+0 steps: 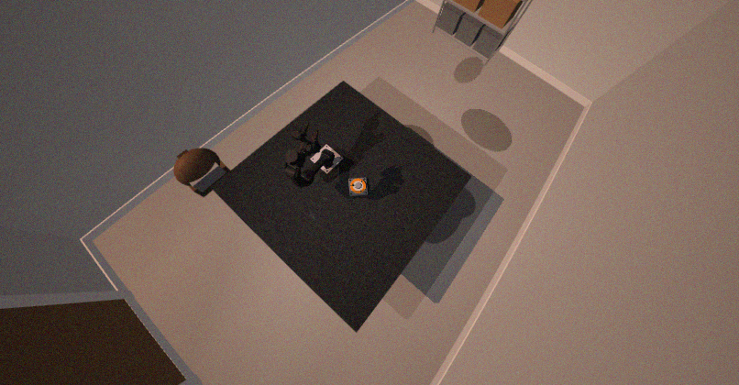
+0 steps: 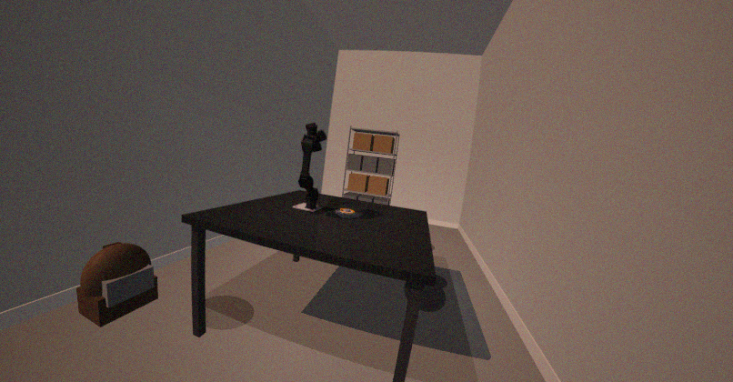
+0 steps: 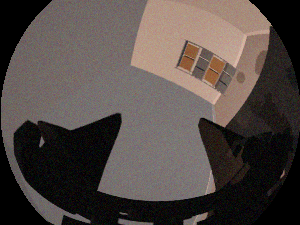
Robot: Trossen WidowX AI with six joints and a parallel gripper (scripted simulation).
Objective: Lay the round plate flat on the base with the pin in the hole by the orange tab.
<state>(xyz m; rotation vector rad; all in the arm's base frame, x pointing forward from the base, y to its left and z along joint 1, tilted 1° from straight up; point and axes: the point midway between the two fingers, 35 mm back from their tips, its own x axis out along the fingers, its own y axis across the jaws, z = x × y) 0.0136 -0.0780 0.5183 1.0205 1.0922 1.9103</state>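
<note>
Arm (image 2: 306, 166) upright near the far-left edge of the dark table (image 2: 358, 246), its gripper (image 3: 159, 144) raised high and aimed at the grey left wall — fingers spread wide apart w/ nothing between them, per the wrist view. The round plate (image 1: 357, 185), pale grey, sits on its small orange-topped base (image 1: 363, 193) roughly mid-table, a bit toward the far edge, just beside the arm's white mount (image 1: 327, 157) and untouched by the robot. Tab, pin and hole too small to make out in any view. Plate looks thin, rigid and light — prob. smooth-faced, so a push on top may slip; the outer rim, or the tab if found, seems the best place to pinch, lift slightly off the pin and turn about the post. Not fragile by the look of it.
</note>
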